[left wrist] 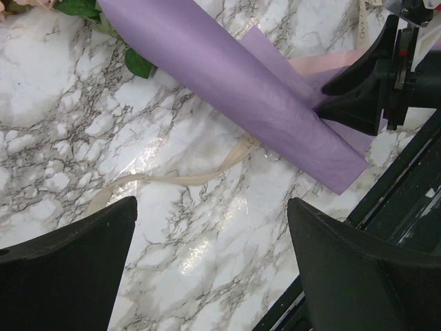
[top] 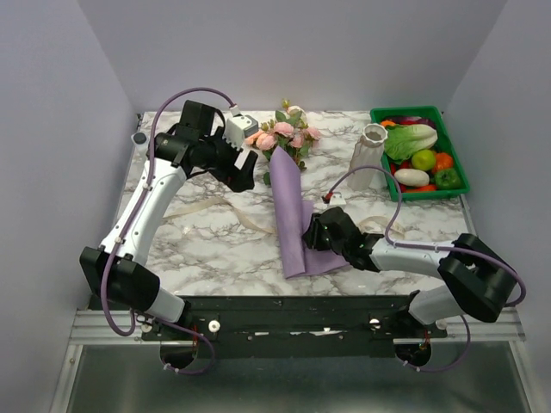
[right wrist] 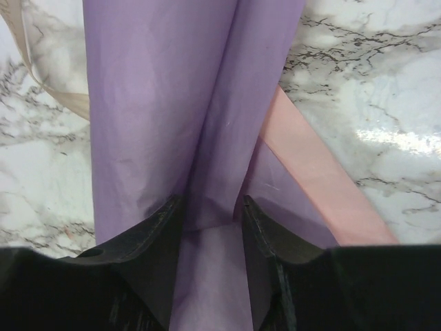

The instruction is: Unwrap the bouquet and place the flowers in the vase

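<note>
The bouquet lies across the table's middle, its roses (top: pixel 284 133) pointing to the back and its lilac paper (top: pixel 291 215) running toward the front edge. My right gripper (top: pixel 312 234) sits low at the paper's near end. In the right wrist view its jaws (right wrist: pixel 210 203) are closing on a raised fold of the lilac paper (right wrist: pixel 172 103), beside a pink strip (right wrist: pixel 317 172). My left gripper (top: pixel 245 175) hovers left of the bouquet, open (left wrist: pixel 212 207) over bare marble with nothing between its fingers. The whitish vase (top: pixel 368 155) stands upright at the back right.
A loose cream ribbon (top: pixel 232 211) trails over the marble left of the paper, and shows under the left gripper (left wrist: pixel 186 178). A green tray (top: pixel 417 110) of plastic vegetables sits at the back right corner, right of the vase. A small clear tube (top: pixel 139 137) stands at the back left edge.
</note>
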`<action>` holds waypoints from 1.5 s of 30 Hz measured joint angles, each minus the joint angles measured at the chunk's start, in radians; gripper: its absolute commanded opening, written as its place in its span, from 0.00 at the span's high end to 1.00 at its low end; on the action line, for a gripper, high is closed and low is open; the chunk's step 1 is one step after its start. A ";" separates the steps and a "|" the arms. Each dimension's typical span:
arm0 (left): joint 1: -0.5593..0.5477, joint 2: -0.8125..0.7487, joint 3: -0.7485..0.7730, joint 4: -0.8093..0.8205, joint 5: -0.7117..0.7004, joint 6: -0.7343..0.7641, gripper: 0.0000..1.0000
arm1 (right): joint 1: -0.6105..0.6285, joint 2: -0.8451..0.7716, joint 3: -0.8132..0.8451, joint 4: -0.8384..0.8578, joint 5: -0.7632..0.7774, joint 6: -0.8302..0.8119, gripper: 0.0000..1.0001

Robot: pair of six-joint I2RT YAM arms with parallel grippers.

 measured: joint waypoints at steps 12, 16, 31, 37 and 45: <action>0.000 -0.021 -0.027 -0.015 -0.048 0.008 0.01 | 0.000 0.052 0.001 0.048 0.003 0.068 0.67; 0.000 -0.023 -0.029 -0.018 -0.054 0.008 0.01 | 0.000 0.072 0.001 0.048 0.003 0.074 0.91; 0.000 -0.026 -0.042 -0.018 -0.055 0.007 0.01 | 0.000 -0.093 0.006 0.060 -0.016 0.028 0.99; 0.000 -0.026 -0.042 -0.011 -0.067 0.002 0.01 | 0.009 -0.135 0.118 0.066 -0.071 -0.039 1.00; 0.000 -0.016 -0.035 -0.003 -0.111 -0.019 0.01 | 0.056 -0.140 0.274 0.047 -0.054 -0.171 0.77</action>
